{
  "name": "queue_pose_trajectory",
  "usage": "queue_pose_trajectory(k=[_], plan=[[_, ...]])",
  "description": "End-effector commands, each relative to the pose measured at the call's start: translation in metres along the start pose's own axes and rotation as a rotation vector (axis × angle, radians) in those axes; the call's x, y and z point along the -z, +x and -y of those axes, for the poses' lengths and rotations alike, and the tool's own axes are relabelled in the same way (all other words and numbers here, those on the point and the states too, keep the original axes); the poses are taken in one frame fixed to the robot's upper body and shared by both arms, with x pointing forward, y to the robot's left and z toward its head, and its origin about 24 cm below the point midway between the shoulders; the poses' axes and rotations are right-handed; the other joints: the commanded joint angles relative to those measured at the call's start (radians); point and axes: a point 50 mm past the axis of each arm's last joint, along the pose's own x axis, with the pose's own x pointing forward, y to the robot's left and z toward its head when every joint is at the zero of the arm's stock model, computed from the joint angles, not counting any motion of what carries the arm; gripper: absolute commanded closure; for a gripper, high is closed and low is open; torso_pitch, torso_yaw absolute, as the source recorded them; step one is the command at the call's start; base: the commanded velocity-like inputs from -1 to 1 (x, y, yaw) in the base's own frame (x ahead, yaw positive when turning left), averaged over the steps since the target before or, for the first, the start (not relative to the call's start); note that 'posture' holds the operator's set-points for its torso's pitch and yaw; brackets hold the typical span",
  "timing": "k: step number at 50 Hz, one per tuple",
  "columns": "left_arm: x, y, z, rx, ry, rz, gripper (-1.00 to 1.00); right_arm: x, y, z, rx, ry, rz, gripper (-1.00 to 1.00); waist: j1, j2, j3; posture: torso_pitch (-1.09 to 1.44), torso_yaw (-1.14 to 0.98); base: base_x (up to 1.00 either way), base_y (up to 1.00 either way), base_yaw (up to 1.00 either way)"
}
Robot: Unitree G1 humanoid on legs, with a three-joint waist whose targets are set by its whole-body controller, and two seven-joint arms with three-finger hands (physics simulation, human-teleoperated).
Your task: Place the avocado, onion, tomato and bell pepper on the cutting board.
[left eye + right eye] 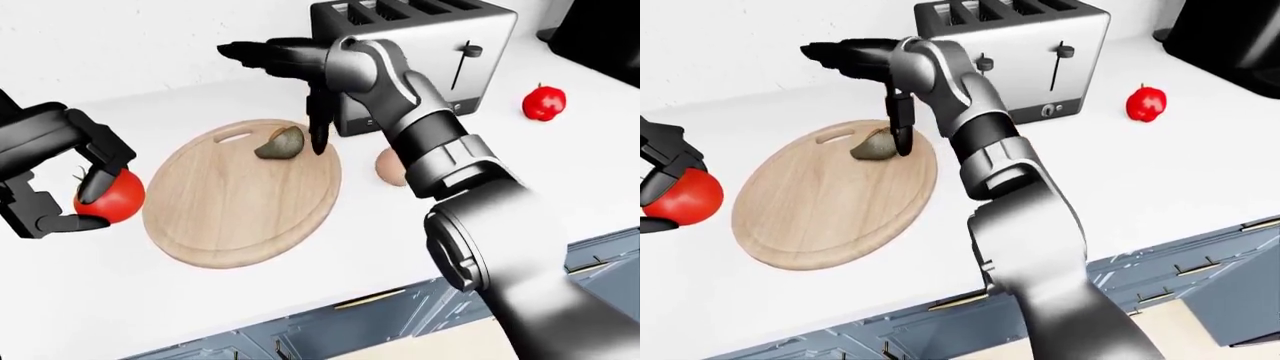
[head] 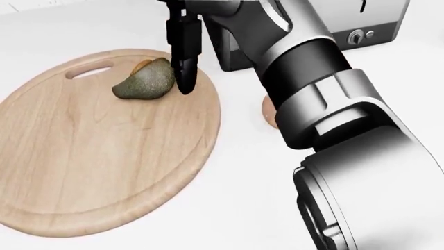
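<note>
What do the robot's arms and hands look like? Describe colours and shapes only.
The right arm is built from rounded silver-grey metallic shells with glossy black bands at the joints. Both the right hand and left hand are matte black with chunky, segmented fingers. No cables or markings show.

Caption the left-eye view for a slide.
Right hand open above avocado on cutting board; left hand grips tomato.

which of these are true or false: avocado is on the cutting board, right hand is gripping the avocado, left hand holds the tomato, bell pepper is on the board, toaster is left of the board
1. The avocado lies on the cutting board. True.
2. The right hand grips the avocado. False: its fingers are open above it.
3. The left hand holds the tomato. True.
4. The bell pepper is on the board. False: it sits on the counter, right of the toaster.
5. The toaster is left of the board. False: upper right in the left-eye view.
</note>
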Motion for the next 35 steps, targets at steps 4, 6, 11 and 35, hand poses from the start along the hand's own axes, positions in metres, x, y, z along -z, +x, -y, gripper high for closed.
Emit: queue_pose_trajectory(k=[4, 6, 11, 35], plan=[[-0.008, -0.007, -0.014, -0.074, 0.044, 0.006, 1.0, -0.007, -0.017, 0.034, 0.052, 0.004, 0.031, -1.0, -0.001, 0.009, -0.029, 0.0, 0.0, 0.0, 0.0, 0.0], [-0.009, -0.007, -0.016, -0.077, 0.043, 0.01, 1.0, -0.006, -0.023, 0.041, 0.061, 0.054, 0.041, -1.0, -0.001, 0.008, -0.029, 0.0, 0.0, 0.0, 0.0, 0.0], [-0.011, -0.006, -0.016, -0.077, 0.044, 0.013, 1.0, -0.007, -0.045, 0.052, 0.058, 0.102, 0.079, -1.0, 0.0, 0.003, -0.026, 0.0, 0.0, 0.0, 0.0, 0.0], [-0.043, 0.043, -0.023, -0.099, 0.029, 0.11, 1.0, 0.013, -0.135, 0.046, 0.042, 0.154, 0.041, -1.0, 0.007, -0.026, -0.027, 0.0, 0.0, 0.0, 0.0, 0.0]])
